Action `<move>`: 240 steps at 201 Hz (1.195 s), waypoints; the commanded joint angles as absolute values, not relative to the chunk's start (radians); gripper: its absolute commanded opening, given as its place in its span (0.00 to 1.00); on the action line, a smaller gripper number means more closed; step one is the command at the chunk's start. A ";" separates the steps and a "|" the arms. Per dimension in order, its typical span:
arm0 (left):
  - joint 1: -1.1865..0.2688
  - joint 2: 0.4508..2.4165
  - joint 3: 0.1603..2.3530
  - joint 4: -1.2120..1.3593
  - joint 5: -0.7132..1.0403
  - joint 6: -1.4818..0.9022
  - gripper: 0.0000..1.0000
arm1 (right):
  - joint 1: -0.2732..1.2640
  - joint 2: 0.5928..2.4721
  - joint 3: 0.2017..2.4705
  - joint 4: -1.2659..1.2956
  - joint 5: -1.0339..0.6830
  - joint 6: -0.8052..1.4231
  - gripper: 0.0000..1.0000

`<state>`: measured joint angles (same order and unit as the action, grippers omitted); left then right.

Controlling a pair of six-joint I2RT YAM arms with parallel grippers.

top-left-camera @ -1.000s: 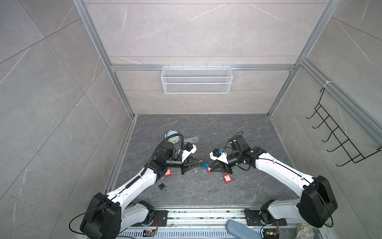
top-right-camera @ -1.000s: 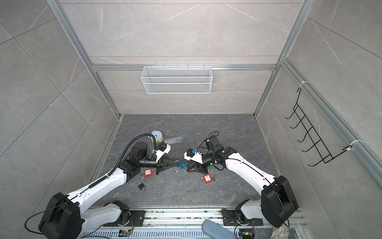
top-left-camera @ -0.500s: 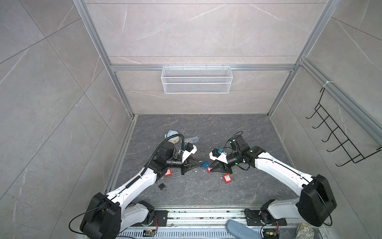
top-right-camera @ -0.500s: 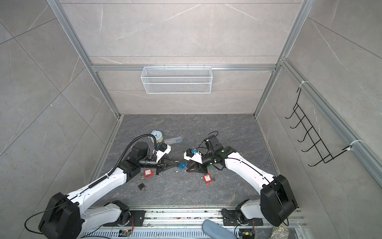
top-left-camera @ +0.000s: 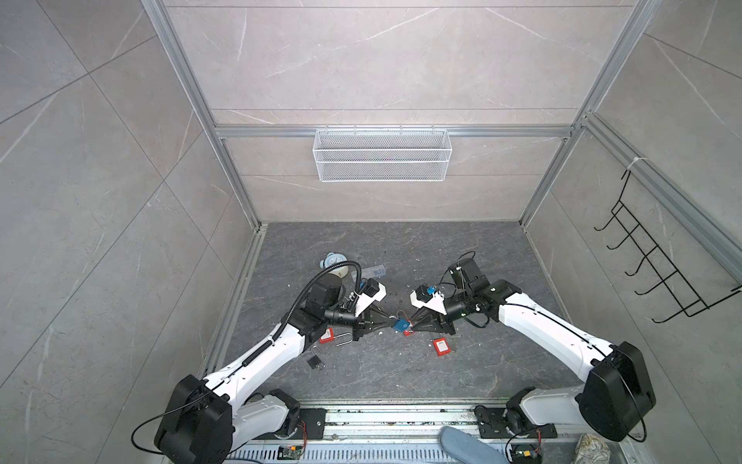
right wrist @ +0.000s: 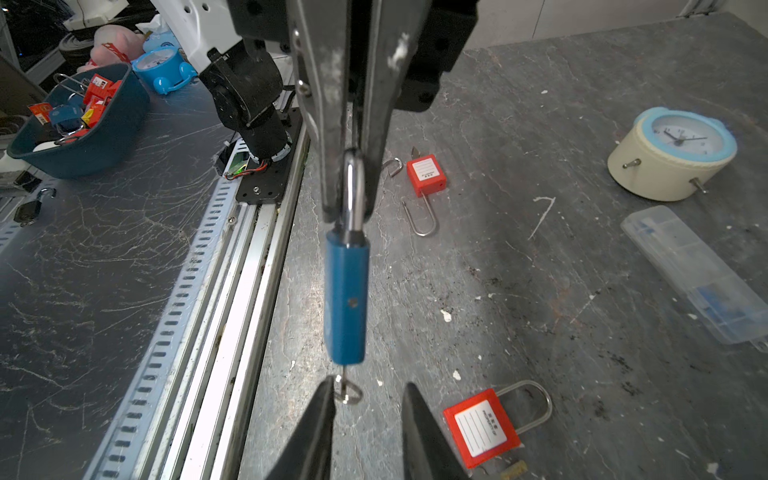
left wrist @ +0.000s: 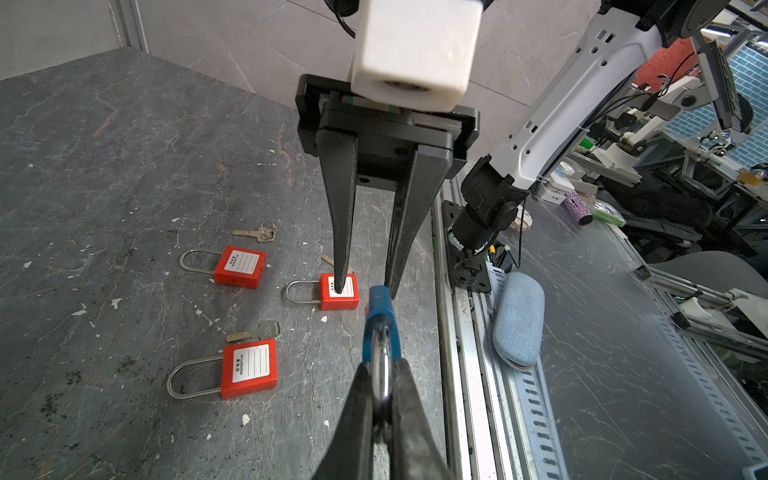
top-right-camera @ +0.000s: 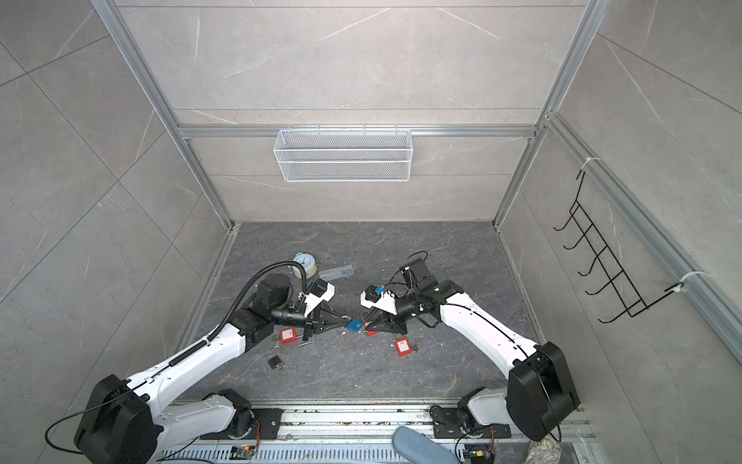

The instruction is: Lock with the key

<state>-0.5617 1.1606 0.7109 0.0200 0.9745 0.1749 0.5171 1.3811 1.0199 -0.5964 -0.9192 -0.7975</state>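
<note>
nearest the front rail, on the dark grey marbled tabletop (top-left-camera: 401,381): a small black padlock (top-left-camera: 315,362), lying alone. just beyond, flat on the right, a red plastic padlock with a white label (top-left-camera: 441,347). level with it, close to the left arm's wrist, a second red padlock with its shackle swung open (top-left-camera: 326,335).

in the middle, held clear of the tabletop between the two tool tips: the blue plastic-bodied padlock (right wrist: 347,291). gripped by its steel shackle (right wrist: 353,187) in the left gripper (left wrist: 380,365), fingers pressed tight on the loop. poking out of the body's opposite end, a small silver key on a ring (right wrist: 343,382).

facing it, the right gripper (right wrist: 369,388), fingers spread, gripping nothing. key close against one fingertip (right wrist: 322,407), touching or not: cannot tell; well short of the other. near those tips, flat on the tabletop, a third red labelled padlock (right wrist: 482,432).

farther back on the left, a cream round alarm clock with a pale blue rim (top-left-camera: 333,263), and just beside it a clear plastic box (top-left-camera: 371,272). farthest, on the back wall, a white wire mesh basket (top-left-camera: 381,154). on the right wall, a black wire hook rack (top-left-camera: 662,273).
</note>
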 commanded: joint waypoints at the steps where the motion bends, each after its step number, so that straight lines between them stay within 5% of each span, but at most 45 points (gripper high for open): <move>1: -0.565 1.167 0.772 0.034 1.025 0.216 0.00 | 0.525 1.413 1.058 -0.659 -0.963 -0.837 0.27; 39: -0.566 1.178 0.786 0.040 1.026 0.223 0.00 | 0.525 1.433 1.068 -0.698 -0.969 -0.862 0.17; 67: -0.565 1.185 0.797 0.000 1.030 0.246 0.00 | 0.525 1.446 1.081 -0.722 -0.971 -0.886 0.00; 202: -0.496 1.144 0.933 -0.371 0.967 0.511 0.00 | 0.497 1.496 0.955 -0.660 -0.990 -0.848 0.00; 240: -0.453 1.263 1.042 -0.668 0.935 0.658 0.00 | 0.494 1.475 0.972 -0.560 -0.920 -0.588 0.00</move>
